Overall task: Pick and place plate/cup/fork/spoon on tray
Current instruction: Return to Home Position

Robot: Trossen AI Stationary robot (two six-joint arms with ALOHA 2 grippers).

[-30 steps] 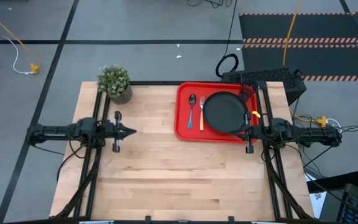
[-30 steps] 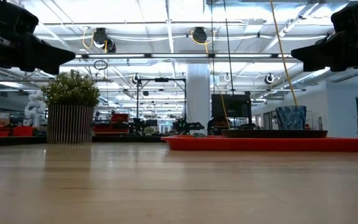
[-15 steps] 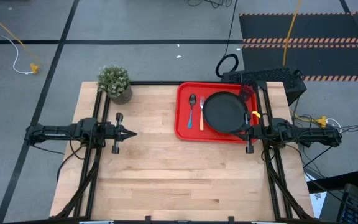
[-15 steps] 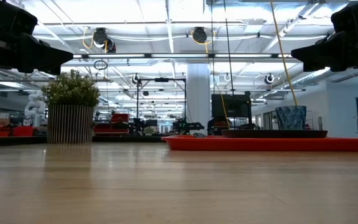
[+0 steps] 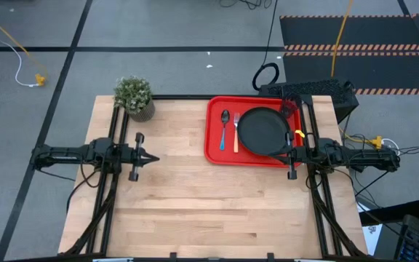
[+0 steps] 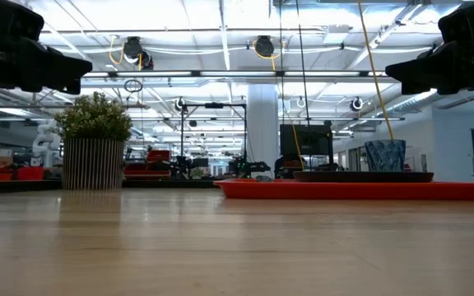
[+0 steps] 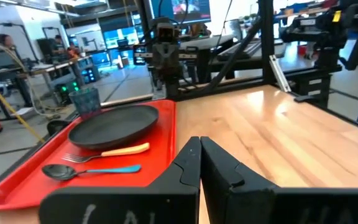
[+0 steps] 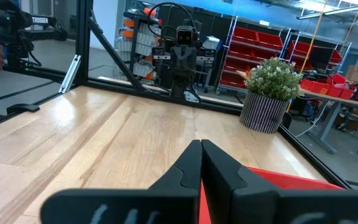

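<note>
The red tray (image 5: 213, 135) lies at the table's far right. On it rest the black plate (image 5: 262, 131), the orange-handled fork (image 5: 236, 133), the blue-handled spoon (image 5: 225, 127) and the small dark cup (image 5: 289, 110) at its far right corner. They also show in the left wrist view: plate (image 7: 114, 124), fork (image 7: 114, 151), spoon (image 7: 86, 170), cup (image 7: 86, 99). My left gripper (image 5: 155, 155) hovers shut and empty over the table's left half. My right gripper (image 5: 282, 153) hovers shut and empty over the tray's right near edge.
A potted green plant (image 5: 135, 96) stands at the far left corner. The arms' dark frame rails run along the left (image 5: 111, 182) and right (image 5: 322, 196) sides. Bare wood (image 5: 209, 204) spans the middle and near part of the table.
My left gripper has shifted a little at about the same height, still shut.
</note>
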